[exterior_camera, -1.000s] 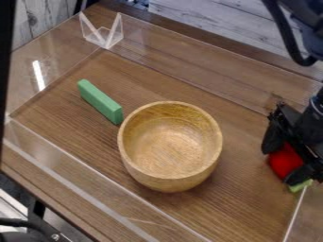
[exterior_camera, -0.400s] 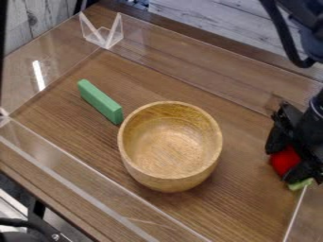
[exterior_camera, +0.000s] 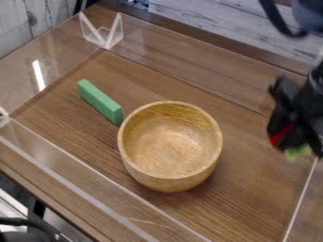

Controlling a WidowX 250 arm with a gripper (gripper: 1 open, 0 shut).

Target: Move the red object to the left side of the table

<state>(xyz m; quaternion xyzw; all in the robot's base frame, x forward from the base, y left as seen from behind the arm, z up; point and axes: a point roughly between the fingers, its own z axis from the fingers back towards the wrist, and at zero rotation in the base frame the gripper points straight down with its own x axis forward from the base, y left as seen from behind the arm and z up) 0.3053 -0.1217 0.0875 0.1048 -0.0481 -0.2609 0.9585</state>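
The red object is a small red ball with a green bit under it, at the right edge of the table. It sits between the black fingers of my gripper, which is blurred and looks shut on it. The ball appears raised a little off the wood. Part of it is hidden by the fingers.
A wooden bowl stands in the middle of the table, just left of the gripper. A green rectangular block lies to the bowl's upper left. A clear acrylic stand is at the back left. Clear walls border the tabletop.
The gripper's fingers have closed around the red object. Gripper and object have risen together from the spot near the right edge.
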